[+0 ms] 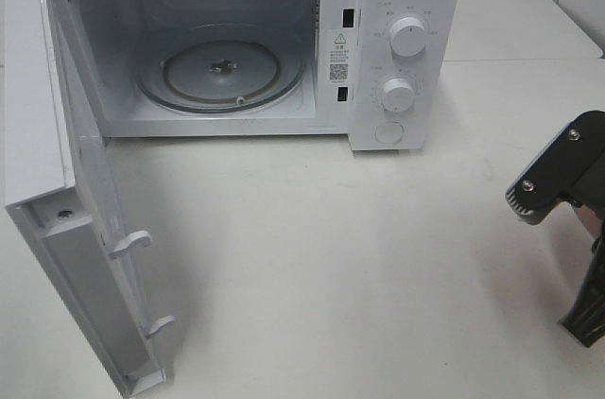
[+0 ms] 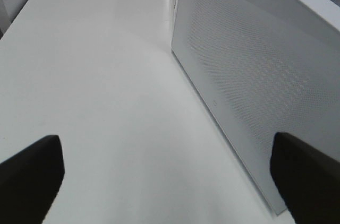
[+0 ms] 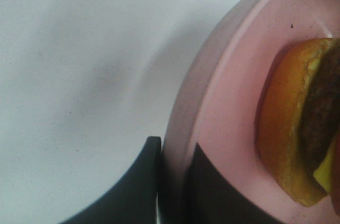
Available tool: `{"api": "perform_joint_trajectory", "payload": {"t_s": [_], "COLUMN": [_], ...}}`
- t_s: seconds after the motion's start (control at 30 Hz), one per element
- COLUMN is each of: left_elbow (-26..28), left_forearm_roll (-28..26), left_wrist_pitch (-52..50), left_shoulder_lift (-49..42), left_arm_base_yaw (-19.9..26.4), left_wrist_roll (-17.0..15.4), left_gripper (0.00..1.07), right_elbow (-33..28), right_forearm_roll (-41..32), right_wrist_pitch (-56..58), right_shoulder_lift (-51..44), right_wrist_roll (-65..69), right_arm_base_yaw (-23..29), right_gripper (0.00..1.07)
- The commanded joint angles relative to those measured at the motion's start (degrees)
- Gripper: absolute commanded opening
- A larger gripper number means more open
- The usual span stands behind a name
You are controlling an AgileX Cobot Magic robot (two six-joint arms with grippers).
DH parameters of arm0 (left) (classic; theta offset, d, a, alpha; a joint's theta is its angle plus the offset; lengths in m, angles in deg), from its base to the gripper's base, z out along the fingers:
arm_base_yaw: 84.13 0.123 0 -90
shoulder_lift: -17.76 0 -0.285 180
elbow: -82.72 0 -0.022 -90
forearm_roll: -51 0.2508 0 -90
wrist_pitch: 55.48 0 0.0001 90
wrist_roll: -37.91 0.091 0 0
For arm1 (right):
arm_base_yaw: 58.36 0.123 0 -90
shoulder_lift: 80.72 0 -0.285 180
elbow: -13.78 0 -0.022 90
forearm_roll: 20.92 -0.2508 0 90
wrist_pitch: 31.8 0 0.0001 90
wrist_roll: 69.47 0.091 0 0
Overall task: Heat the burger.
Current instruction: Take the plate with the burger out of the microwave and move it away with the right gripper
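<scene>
The burger [image 3: 297,139], with its glossy golden-brown bun and dark patty, sits on a smooth round pink plate [image 3: 223,107]. The right gripper [image 3: 175,181] has its dark jaws clamped on the plate's raised rim. The left gripper [image 2: 170,181] jaws stand wide apart over the matte white worktop [image 1: 359,267], beside the white microwave [image 1: 406,2] door's [image 2: 255,86] dotted mesh panel.

The microwave [image 1: 397,40] has a smooth white plastic-looking shell with a slight sheen, a clear glass turntable [image 1: 222,73] inside, and a door [image 2: 255,86] whose panel shows a fine dotted mesh under a glossy face. The table [image 1: 331,257] is smooth, white and faintly reflective, while the pink plate [image 3: 223,112] looks smooth with a soft satin finish. The burger [image 3: 297,128] has a glossy golden-brown bun, and the right gripper [image 3: 172,181] fingers look like matt black plastic
</scene>
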Motion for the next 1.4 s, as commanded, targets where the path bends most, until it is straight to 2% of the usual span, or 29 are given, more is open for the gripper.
{"api": "perform_joint_trajectory", "payload": {"t_s": [0.03,0.37,0.8,0.97,1.07,1.17,1.23,1.3,1.33,1.37,1.4], "left_elbow": [-0.2,-0.2,-0.2,-0.2,-0.2,-0.2,-0.2,-0.2,-0.2,-0.2,-0.2], "left_forearm_roll": [-0.3,-0.3,-0.3,-0.3,-0.3,-0.3,-0.3,-0.3,-0.3,-0.3,-0.3], "left_wrist_pitch": [-0.6,-0.6,-0.6,-0.6,-0.6,-0.6,-0.6,-0.6,-0.6,-0.6,-0.6], "left_shoulder_lift": [-1.0,-1.0,-1.0,-1.0,-1.0,-1.0,-1.0,-1.0,-1.0,-1.0,-1.0], "left_arm_base_yaw": [0.1,0.1,0.1,0.1,0.1,0.1,0.1,0.1,0.1,0.1,0.1], "left_wrist_roll": [0.0,0.0,0.0,0.0,0.0,0.0,0.0,0.0,0.0,0.0,0.0], "left_gripper": [0.98,0.98,0.98,0.98,0.98,0.98,0.98,0.98,0.98,0.98,0.98], "right_elbow": [0.5,0.5,0.5,0.5,0.5,0.5,0.5,0.5,0.5,0.5,0.6], "right_forearm_roll": [4.7,9.5,16.2,19.3,19.5,20.9,21.0,21.0,20.8,20.8,20.6], "right_wrist_pitch": [1.3,1.0,-2.1,-6.3,-7.2,-9.2,-11.1,-11.6,-12.9,-12.9,-13.1], "right_shoulder_lift": [2.4,12.5,21.9,28.0,28.5,29.8,30.0,30.0,30.0,30.0,30.0], "right_wrist_roll": [5.4,23.5,33.2,37.5,37.5,37.7,37.7,37.7,37.6,37.6,37.6], "right_arm_base_yaw": [-0.2,-0.2,-0.3,-5.3,-6.1,-7.8,-9.6,-10.0,-10.8,-10.8,-10.9], "right_gripper": [0.00,0.00,0.03,0.05,0.06,0.10,0.21,0.24,0.32,0.32,0.37]}}
